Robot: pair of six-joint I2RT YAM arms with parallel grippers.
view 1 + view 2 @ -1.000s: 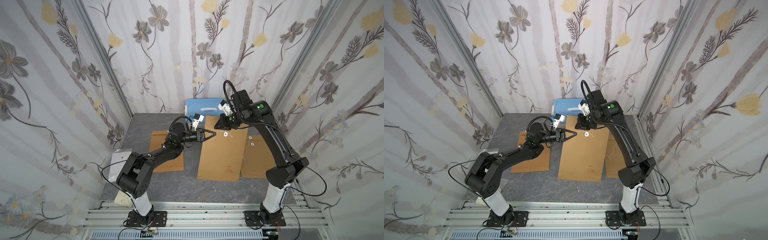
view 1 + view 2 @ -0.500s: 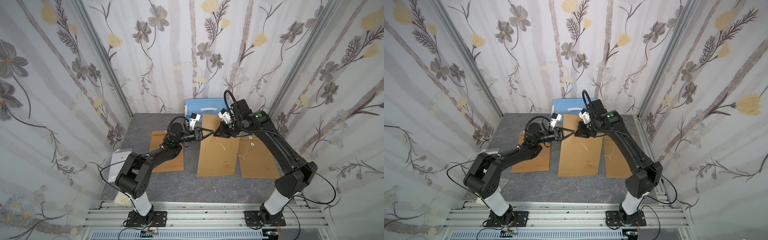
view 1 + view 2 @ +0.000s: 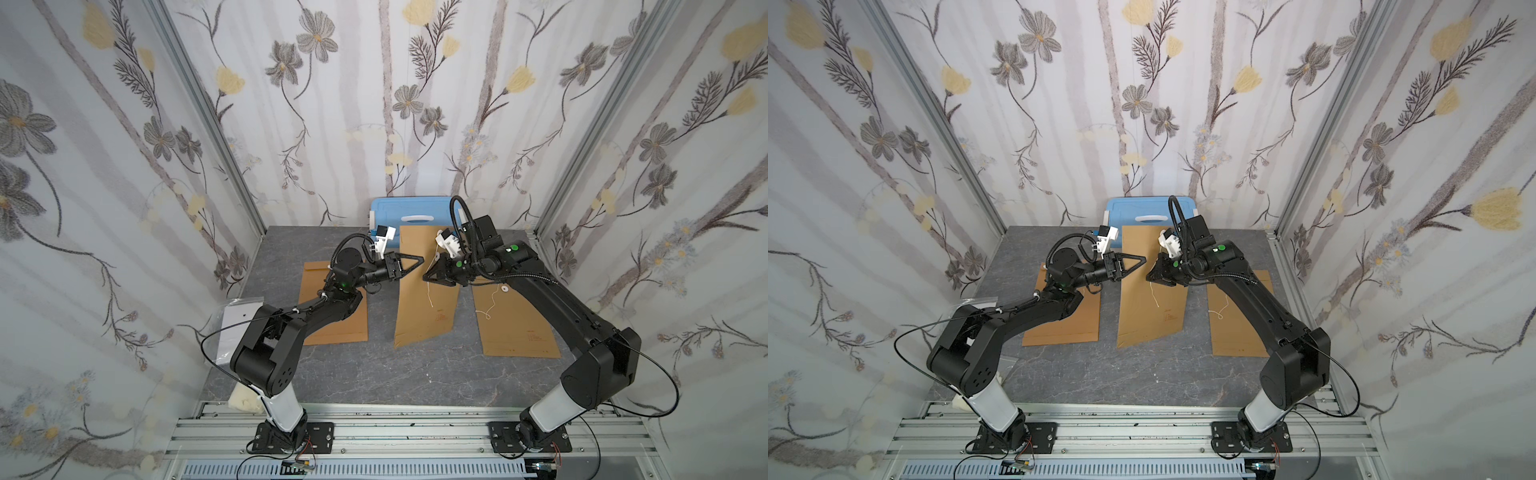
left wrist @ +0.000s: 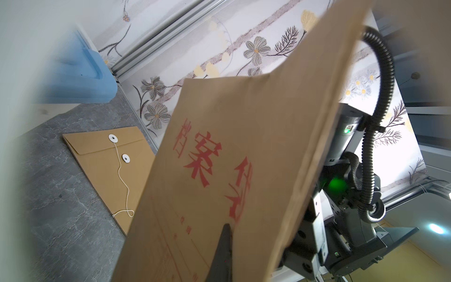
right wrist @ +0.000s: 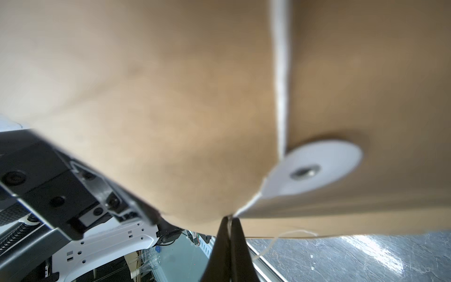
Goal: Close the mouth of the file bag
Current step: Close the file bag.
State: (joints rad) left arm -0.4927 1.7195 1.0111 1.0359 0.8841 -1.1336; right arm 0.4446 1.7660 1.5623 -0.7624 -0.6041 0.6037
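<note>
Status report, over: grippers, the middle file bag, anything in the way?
Right gripper shut on middle file bag's string, by the disc. Left gripper shut, against its lifted side. Only the string's tail end hangs loose. Side bags lie flat.

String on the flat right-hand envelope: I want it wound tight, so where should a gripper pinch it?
Probably pinch the string at its slack curve past the lower disc, coming straight down from above: the envelope lies flat on the table, so only its top face is open.
</note>
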